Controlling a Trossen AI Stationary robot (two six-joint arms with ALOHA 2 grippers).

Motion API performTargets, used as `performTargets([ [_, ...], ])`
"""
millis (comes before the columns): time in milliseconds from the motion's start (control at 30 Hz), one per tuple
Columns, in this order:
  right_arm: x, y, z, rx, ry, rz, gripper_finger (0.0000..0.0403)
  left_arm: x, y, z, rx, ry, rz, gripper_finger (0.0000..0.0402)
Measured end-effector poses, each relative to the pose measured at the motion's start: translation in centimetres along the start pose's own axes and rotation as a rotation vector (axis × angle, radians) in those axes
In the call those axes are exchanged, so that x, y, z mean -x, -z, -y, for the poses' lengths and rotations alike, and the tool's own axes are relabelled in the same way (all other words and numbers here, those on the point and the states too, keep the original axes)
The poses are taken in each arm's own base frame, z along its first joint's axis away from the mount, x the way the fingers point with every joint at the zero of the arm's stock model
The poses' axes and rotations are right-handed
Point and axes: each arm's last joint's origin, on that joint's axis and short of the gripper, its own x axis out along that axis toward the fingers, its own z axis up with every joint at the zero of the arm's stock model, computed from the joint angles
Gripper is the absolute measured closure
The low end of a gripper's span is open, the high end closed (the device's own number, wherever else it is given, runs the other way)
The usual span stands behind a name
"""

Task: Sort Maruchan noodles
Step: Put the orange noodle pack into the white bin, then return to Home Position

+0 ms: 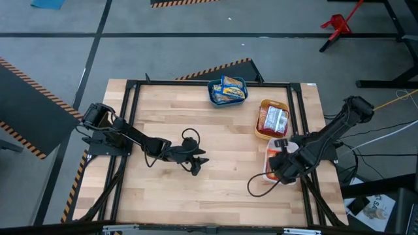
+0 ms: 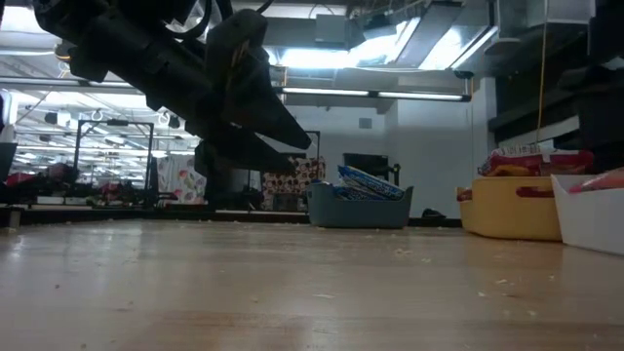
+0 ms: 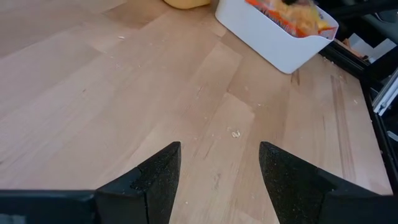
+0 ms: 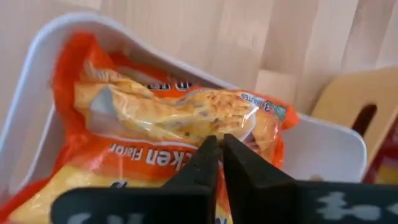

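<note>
An orange-red Maruchan packet (image 4: pixel 155 130) lies on others in the white bin (image 4: pixel 323 149) near the table's right edge, also seen as the white bin (image 1: pixel 268 168). My right gripper (image 4: pixel 221 142) is shut and hovers right over that packet; the high view shows the right gripper (image 1: pixel 279 163) above the bin. Blue-and-yellow packets (image 1: pixel 228 88) fill the teal bin (image 1: pixel 213 96), and red-and-white packets (image 1: pixel 273 119) fill the orange bin (image 1: pixel 261 130). My left gripper (image 3: pixel 219 149) is open over bare wood at mid-table, shown in the high view as the left gripper (image 1: pixel 197 166). My right gripper points down at the top orange-red packet's printed face (image 4: pixel 186 155) with its fingertips together. I cannot tell whether the tips touch the wrapper. The packet lies flat in the white bin.
The teal bin stands at the middle of the table's far edge, the orange and white bins along the right side. A black frame (image 1: pixel 130 124) borders the tabletop. Bare wood (image 1: pixel 222 189) stretches across the middle and near side. Crumbs dot the wood (image 3: pixel 235 133).
</note>
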Motion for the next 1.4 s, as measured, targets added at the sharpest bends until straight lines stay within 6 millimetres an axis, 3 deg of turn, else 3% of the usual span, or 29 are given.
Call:
performTargets([
  [100,-0.9,0.1,-0.1,-0.007,0.001,0.028,0.0394,0.0,0.0,0.0,0.0,-0.004,0.003,0.0189],
  [200,-0.4,0.2,0.1,-0.005,0.018,0.016,0.0397,0.0,0.0,0.0,0.0,-0.004,0.003,0.0189],
  [433,3.3,0.1,1.0,-0.018,0.021,-0.006,0.0398,0.0,-0.1,0.1,0.007,0.006,0.014,0.0189],
  [600,7.3,-0.5,2.0,-0.124,-0.01,0.179,0.0398,0.1,-1.1,0.8,0.118,0.086,0.098,0.0189],
  [833,15.5,-0.5,4.6,-0.237,-0.091,0.566,0.0398,1.2,-3.6,2.6,0.207,0.384,0.206,0.0189],
  [967,20.0,0.9,6.5,-0.283,-0.199,0.687,0.0398,3.7,-6.4,3.4,0.203,0.625,0.217,0.0189],
  [1067,22.4,2.0,7.9,-0.281,-0.225,0.813,0.0398,6.0,-8.6,3.5,0.153,0.807,0.171,0.0189],
  [1167,24.0,4.4,9.7,-0.209,-0.243,0.958,0.0398,8.6,-10.6,3.3,0.018,0.99,0.172,0.0189],
  [1267,24.8,7.5,11.5,-0.135,-0.316,1.169,0.0398,10.9,-12.5,2.3,-0.129,1.089,0.229,0.0189],
  [1400,23.8,11.5,12.9,0.031,-0.45,1.464,0.0398,13.0,-14.2,0.5,-0.178,0.953,0.291,0.0189],
])
